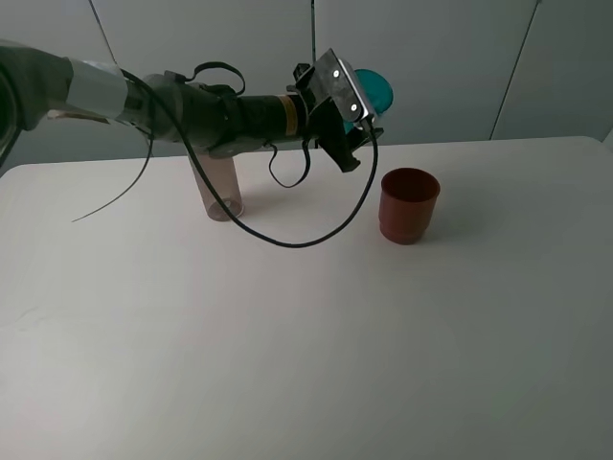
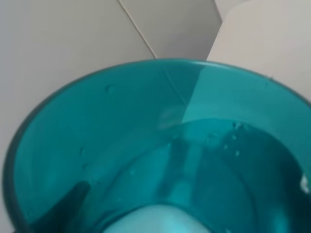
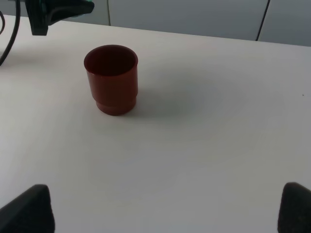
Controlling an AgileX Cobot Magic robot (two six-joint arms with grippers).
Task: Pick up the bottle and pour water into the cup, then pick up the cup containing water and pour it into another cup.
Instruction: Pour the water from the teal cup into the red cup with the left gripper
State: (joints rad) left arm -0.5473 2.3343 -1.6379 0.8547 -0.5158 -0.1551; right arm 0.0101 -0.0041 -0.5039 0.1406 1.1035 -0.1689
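The cup (image 1: 376, 89), a translucent teal tumbler, hangs in the air above and just left of the other cup, with my left gripper (image 1: 361, 115) shut on it. In the left wrist view the cup (image 2: 155, 160) fills the picture, with water inside, and the fingers are hidden. The other cup (image 1: 409, 204), dark red, stands upright and empty on the table, also seen as the red cup (image 3: 112, 80). The bottle (image 1: 221, 189) stands behind the left arm, its top hidden. My right gripper (image 3: 160, 213) is open, high over the table, well short of the red cup.
The white table (image 1: 306, 364) stretches wide toward the front and right. A black cable (image 1: 287, 240) loops down from the left arm, hanging between the bottle and the red cup. A grey wall stands behind the table's far edge.
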